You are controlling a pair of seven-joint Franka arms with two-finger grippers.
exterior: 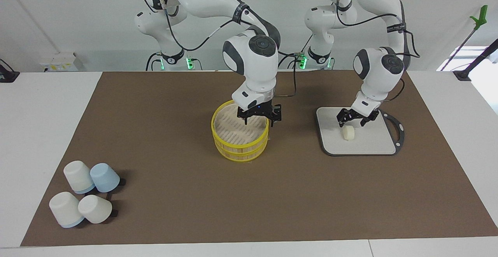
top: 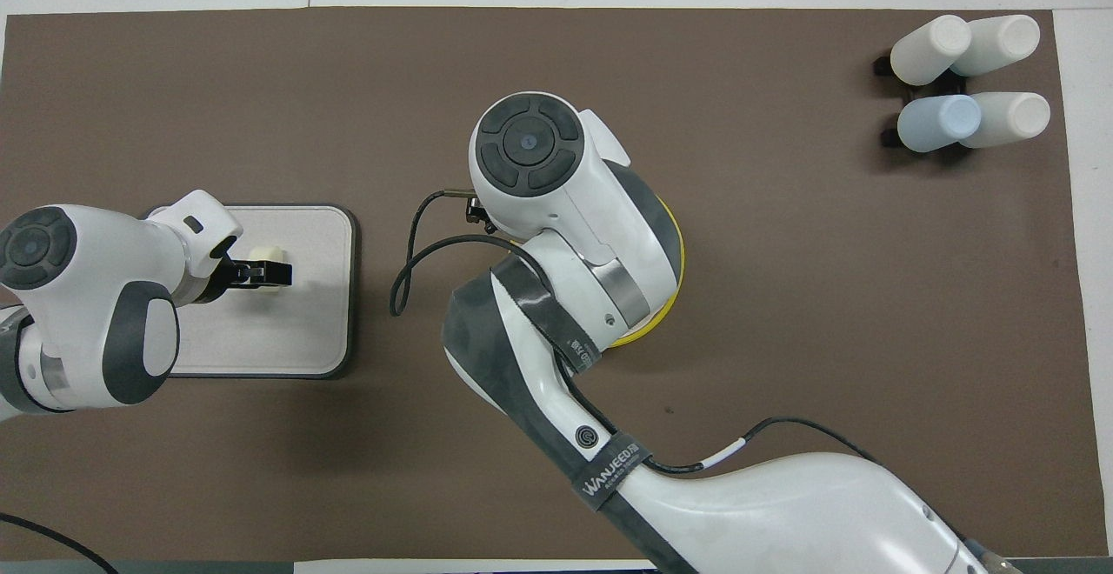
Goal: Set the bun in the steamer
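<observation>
The bun is a small cream-white piece that lies on the grey cutting board toward the left arm's end of the table. My left gripper hangs open just above the bun, a finger on each side, not touching it. In the overhead view this gripper covers part of the bun. The steamer, yellow-rimmed with a slatted floor, stands mid-table. My right gripper is open and empty above the steamer. In the overhead view the right arm hides most of the steamer.
Several white and blue cups lie clustered at the right arm's end of the brown mat, farther from the robots; they also show in the overhead view. The cutting board has a dark handle loop at its outer edge.
</observation>
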